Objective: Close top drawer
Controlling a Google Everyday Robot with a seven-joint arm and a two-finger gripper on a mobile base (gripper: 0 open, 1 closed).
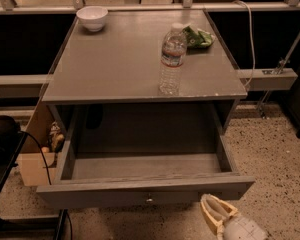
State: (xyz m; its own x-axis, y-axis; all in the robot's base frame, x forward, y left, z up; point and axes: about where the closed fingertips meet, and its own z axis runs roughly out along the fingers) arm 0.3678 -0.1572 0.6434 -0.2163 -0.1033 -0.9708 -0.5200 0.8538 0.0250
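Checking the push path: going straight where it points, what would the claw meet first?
Probably the open top drawer, its front panel right of the knob; the claw sits bottom right, depth unclear.

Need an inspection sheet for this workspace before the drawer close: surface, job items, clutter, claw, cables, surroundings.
Surface: grey tabletop, three loose items on it.
Job's things: top drawer pulled open, nothing seen inside; knob at front centre.
Clutter: white bowl back left; upright water bottle; green packet behind it.
Claw: claw low right, just below the drawer front.
Cables: white cable right of table; black cable at left.
Surroundings: cardboard box at left; speckled floor.
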